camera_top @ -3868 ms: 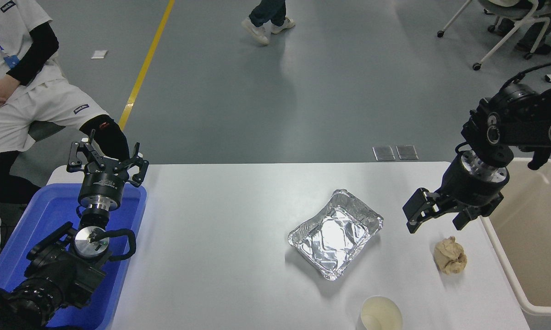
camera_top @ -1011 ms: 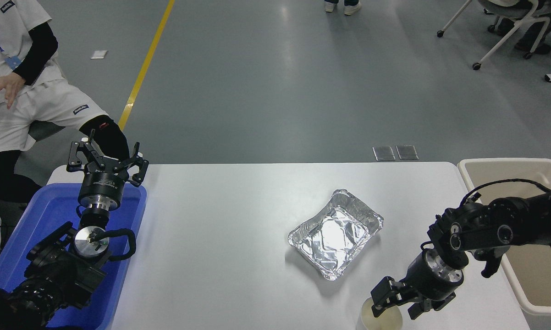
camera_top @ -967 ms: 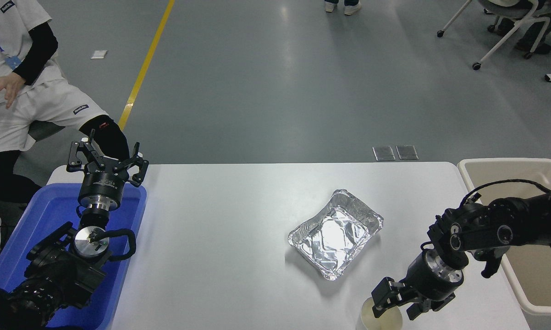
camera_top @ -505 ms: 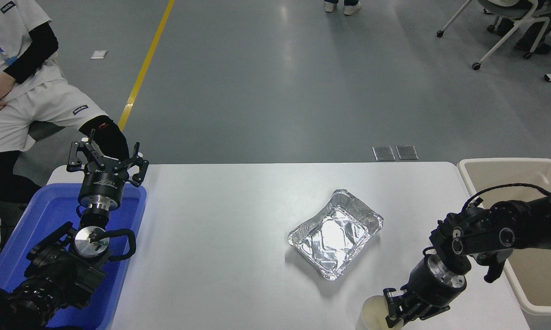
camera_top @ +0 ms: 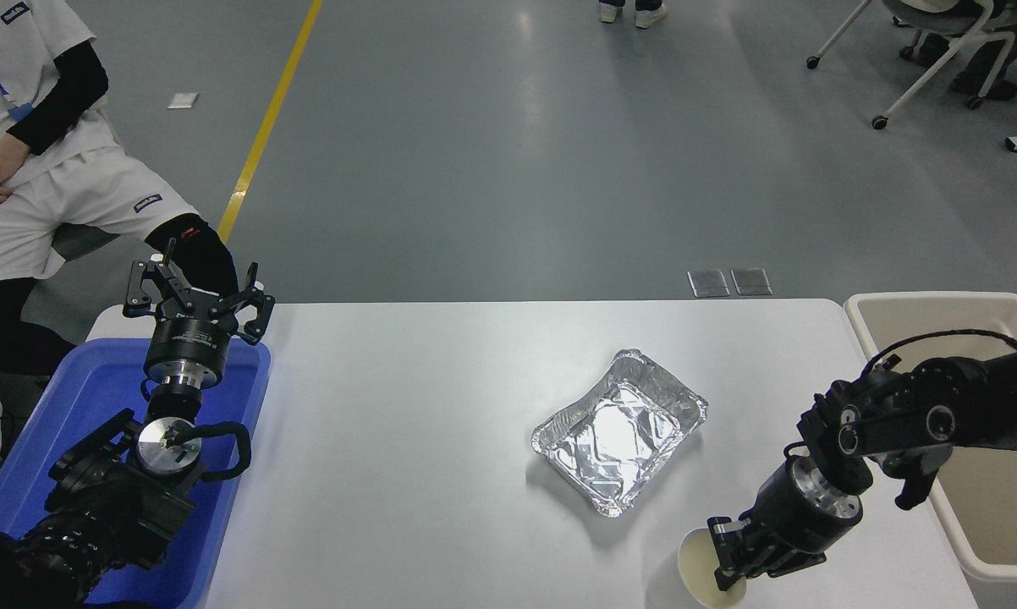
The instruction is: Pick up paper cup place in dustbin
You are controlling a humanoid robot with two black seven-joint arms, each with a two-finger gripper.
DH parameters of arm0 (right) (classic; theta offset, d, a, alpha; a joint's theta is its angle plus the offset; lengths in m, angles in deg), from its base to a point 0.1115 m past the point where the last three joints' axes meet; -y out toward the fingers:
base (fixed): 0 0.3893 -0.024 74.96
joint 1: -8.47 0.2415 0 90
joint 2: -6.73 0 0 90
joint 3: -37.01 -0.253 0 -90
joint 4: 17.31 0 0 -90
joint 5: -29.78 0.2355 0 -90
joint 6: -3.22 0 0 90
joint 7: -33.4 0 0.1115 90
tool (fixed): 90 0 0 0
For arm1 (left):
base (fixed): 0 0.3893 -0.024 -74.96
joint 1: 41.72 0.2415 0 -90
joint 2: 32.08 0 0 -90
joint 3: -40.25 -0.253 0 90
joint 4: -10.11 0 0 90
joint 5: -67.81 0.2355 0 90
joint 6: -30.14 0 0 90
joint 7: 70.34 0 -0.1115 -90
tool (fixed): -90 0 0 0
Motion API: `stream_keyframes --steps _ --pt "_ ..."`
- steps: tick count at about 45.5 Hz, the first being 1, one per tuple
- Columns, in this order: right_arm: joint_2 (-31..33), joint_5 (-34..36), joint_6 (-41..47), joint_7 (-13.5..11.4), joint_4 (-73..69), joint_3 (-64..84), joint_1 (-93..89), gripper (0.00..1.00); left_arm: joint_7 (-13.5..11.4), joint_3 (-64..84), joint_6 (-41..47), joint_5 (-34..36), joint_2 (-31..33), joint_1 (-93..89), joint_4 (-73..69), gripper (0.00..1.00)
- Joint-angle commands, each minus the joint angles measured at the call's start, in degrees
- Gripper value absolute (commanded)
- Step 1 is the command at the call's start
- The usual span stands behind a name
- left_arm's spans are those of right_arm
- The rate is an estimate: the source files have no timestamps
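Note:
The cream-white paper cup [camera_top: 696, 568] hangs near the table's front edge at the lower right, tipped so its mouth faces left, with a shadow beneath it. My right gripper [camera_top: 726, 565] is shut on the cup's right rim and wall, its arm coming in from the right edge. The beige dustbin [camera_top: 931, 302] stands off the table's right end, partly behind that arm. My left gripper [camera_top: 197, 296] stays parked at the lower left above the blue bin, its fingers spread open and holding nothing.
A silver foil tray [camera_top: 618, 430] lies on the white table [camera_top: 407, 440] just left of the right arm. A blue plastic bin [camera_top: 77, 406] sits at the table's left end. A seated person in white [camera_top: 43, 178] is at the far left.
My right gripper came down from beside the dustbin to the paper cup, shut on its rim, and now has tipped and raised it slightly. The crumpled paper ball is now hidden under the right arm.

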Motion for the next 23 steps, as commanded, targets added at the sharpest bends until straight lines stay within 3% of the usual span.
stream_keyframes --steps 1,5,23 --pt "1.8 0.2 7.5 0.0 -0.1 4.5 9.7 0.00 0.0 0.0 0.0 0.0 0.0 0.0 0.0 0.99" --pt "1.9 0.2 11.5 0.1 -0.1 6.5 13.9 0.00 0.0 0.0 0.0 0.0 0.0 0.0 0.0 0.99" --pt "4.3 0.2 11.5 0.0 -0.1 9.3 29.4 0.00 0.0 0.0 0.0 0.0 0.0 0.0 0.0 0.99"
